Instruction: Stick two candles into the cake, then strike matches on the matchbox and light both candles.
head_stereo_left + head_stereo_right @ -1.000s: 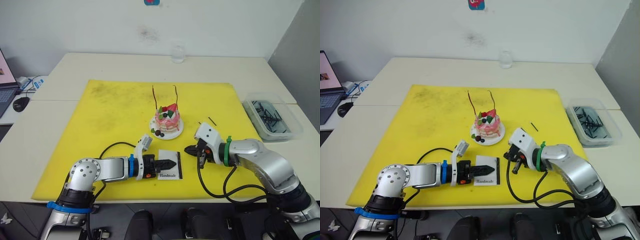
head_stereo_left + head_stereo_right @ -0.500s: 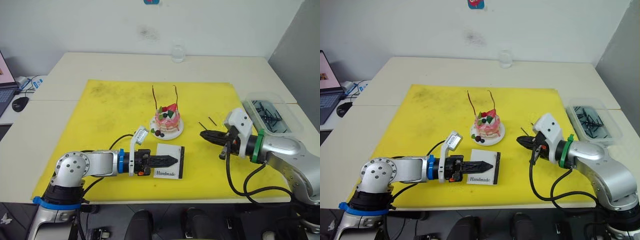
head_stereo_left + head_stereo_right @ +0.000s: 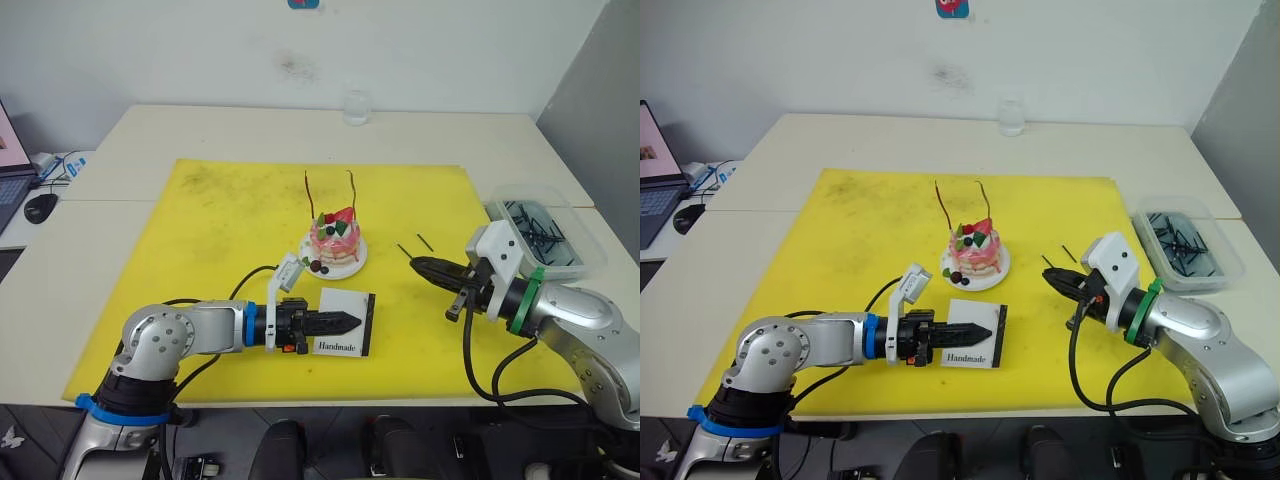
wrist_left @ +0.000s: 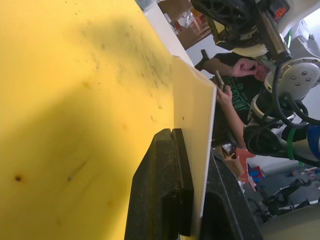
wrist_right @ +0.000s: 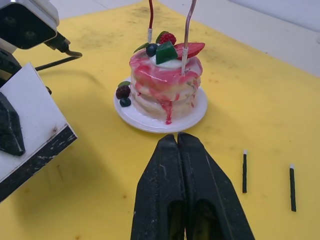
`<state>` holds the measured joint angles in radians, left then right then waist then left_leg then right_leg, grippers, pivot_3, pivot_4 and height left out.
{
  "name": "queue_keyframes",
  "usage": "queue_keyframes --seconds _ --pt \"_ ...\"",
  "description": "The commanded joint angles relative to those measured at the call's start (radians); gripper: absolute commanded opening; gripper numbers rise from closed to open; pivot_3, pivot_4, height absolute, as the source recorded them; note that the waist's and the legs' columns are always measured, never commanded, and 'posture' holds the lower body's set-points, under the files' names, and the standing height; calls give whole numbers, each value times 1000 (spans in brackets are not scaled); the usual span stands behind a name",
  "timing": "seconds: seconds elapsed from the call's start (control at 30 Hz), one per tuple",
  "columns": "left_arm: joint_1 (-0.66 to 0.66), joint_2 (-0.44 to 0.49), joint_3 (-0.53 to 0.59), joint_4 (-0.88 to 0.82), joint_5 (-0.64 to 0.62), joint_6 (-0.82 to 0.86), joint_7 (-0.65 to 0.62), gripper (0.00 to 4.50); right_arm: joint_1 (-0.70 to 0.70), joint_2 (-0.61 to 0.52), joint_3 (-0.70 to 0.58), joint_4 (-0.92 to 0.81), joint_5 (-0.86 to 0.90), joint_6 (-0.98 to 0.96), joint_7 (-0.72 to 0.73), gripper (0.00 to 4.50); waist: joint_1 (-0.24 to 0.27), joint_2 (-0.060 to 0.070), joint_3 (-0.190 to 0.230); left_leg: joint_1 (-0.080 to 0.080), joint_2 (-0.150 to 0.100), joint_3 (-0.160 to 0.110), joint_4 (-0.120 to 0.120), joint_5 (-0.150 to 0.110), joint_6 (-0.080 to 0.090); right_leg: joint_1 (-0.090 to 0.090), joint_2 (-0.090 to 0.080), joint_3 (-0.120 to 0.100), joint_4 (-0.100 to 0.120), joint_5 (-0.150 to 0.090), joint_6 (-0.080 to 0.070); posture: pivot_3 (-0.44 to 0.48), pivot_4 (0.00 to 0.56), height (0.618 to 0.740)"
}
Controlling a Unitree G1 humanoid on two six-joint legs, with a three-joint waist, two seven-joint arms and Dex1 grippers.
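Note:
The pink cake [image 3: 334, 240] stands on its white plate [image 5: 150, 122] mid-mat, with both thin candles [image 3: 310, 200] [image 3: 352, 190] upright in its top. In front of it, my left gripper [image 3: 345, 321] is shut on the white "Handmade" matchbox [image 3: 343, 335], holding it tilted just above the mat, black strip to the right. Right of the cake, my right gripper [image 3: 416, 262] is shut with nothing between its fingers. It points at the cake. Two matches [image 5: 244, 171] [image 5: 292, 181] lie on the mat beside its tips.
A yellow mat [image 3: 220, 220] covers the table's middle. At the right edge sits a clear bin [image 3: 545, 238] of dark pieces. A glass [image 3: 355, 107] stands at the back, and a mouse [image 3: 42, 207] lies far left. A person [image 4: 235, 75] shows beyond the table.
My right gripper has drawn back to the right, away from the matchbox and toward the loose matches. The left gripper has shifted the matchbox slightly right and tilted it up.

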<state>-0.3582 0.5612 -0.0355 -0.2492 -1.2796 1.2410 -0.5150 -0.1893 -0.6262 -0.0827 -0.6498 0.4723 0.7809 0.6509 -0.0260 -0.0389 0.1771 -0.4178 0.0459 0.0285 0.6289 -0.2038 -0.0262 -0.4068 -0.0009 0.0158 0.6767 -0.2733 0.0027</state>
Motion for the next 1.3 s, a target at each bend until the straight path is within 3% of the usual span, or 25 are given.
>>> queue_keyframes --seconds 0.03,0.47,0.87,1.13,1.3 --pt "10 -17 24 -30 6 -14 1 18 13 1 16 17 -34 -60 -15 0 0 0 0 0 0 0 0 0 0 0 0 0 0 0 0 0 150 740" --pt "7 -34 14 -18 5 28 20 18 7 0 53 33 -41 -80 -18 0 0 0 0 0 0 0 0 0 0 0 0 0 0 0 0 0 150 740" --pt "-14 -126 30 114 21 159 173 18 79 -103 180 -48 -17 44 42 0 -1 0 0 1 0 0 0 0 0 0 0 0 1 0 0 0 150 740" --pt "-13 -176 62 168 55 205 240 18 30 -81 274 -10 -77 55 -5 0 -1 0 0 1 0 0 1 0 0 0 0 0 2 0 1 0 150 740" --pt "-14 -187 64 173 83 211 250 1360 2 -75 317 10 -94 73 -7 0 0 0 0 1 0 -1 1 0 0 1 0 0 2 0 1 0 150 740"
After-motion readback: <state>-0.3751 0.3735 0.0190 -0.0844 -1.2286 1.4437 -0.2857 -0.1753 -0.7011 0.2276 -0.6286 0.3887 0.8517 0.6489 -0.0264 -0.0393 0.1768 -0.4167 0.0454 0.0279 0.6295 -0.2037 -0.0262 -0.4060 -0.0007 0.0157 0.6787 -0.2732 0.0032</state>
